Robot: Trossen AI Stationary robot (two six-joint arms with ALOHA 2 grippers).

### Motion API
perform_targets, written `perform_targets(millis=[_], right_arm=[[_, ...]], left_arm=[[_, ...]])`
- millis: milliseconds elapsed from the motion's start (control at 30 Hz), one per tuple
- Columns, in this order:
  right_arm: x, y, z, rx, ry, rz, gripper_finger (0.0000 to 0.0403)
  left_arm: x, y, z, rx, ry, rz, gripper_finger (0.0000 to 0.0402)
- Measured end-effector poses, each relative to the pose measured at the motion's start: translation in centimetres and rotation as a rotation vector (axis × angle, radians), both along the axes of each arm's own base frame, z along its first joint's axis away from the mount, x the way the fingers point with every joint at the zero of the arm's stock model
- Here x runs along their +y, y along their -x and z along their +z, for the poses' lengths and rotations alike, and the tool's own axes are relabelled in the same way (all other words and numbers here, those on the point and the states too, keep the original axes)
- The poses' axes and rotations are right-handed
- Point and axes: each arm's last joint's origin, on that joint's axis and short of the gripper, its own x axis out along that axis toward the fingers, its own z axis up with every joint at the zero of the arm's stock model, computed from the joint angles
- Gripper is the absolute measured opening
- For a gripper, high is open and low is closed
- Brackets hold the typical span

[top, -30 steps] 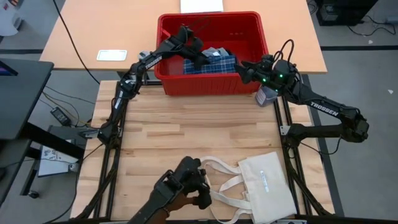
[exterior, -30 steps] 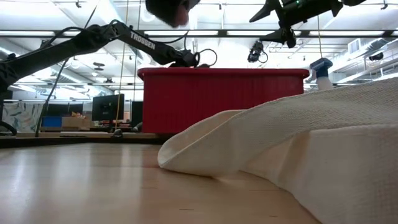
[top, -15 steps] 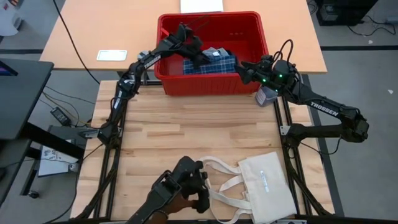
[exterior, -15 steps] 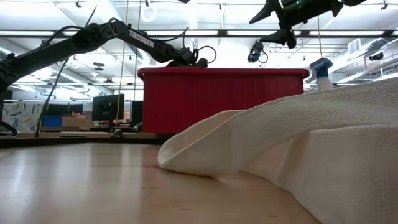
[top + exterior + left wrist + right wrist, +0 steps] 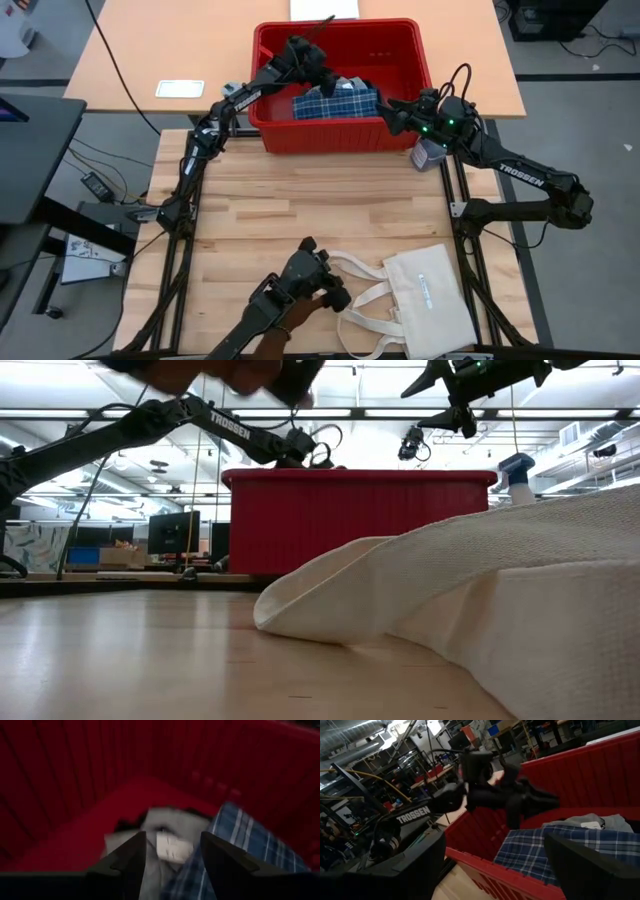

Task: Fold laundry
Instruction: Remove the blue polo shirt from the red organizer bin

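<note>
The laundry lies in a red bin [image 5: 400,60] at the table's far edge: a blue-white plaid piece [image 5: 340,103] and, on its far side, a grey piece [image 5: 172,827] with a white label. My left gripper [image 5: 172,865] reaches into the bin from the left and hangs half open at the grey piece; in the high view the left gripper [image 5: 324,80] is over the laundry's left part. My right gripper [image 5: 385,108] hovers wide open over the bin's near right corner, pointing level toward the plaid piece [image 5: 555,850].
A cream tote bag [image 5: 430,300] with long handles lies at the table's near right. A person's hand holding a dark device [image 5: 310,290] is over the near edge beside the handles. A spray bottle [image 5: 430,153] stands right of the bin. Bare wood lies between.
My left gripper has tipped upward and drawn back off the plaid piece toward the bin's far side, staying half open; more of the plaid now shows. The person's hand with the dark device has shifted right, toward the tote's handles.
</note>
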Motion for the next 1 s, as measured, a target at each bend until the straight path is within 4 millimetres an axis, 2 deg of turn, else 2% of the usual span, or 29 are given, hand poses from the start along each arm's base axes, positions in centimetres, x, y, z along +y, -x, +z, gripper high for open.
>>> perform_targets(millis=[133,267,333,467,633,867,1000], right_arm=[[0.0,0.0,0.0,0.004,0.004,0.0,0.0346],[0.0,0.0,0.0,0.004,0.006,0.001,0.0346],[0.0,0.0,0.0,0.005,0.007,0.001,0.0346],[0.0,0.0,0.0,0.004,0.007,0.005,0.0346],[0.1,0.0,0.0,0.003,0.006,0.023,0.0346],[0.1,0.0,0.0,0.002,0.003,0.027,0.0346],[0.1,0.0,0.0,0.002,0.003,0.027,0.0346]], left_arm=[[0.8,0.4,-2.9,0.025,0.15,-0.007,0.0192],[0.8,1.3,-4.1,0.119,0.216,-0.026,0.0192],[0.4,1.3,-4.4,0.13,0.244,-0.093,0.0192],[-0.1,1.3,-3.7,0.005,0.37,-0.294,0.0192],[-0.8,1.4,-4.1,0.026,0.436,-0.359,0.0204],[-2.5,0.4,-2.1,0.001,0.427,-0.409,0.0289],[-2.5,0.6,-1.8,-0.007,0.429,-0.417,0.0319]])
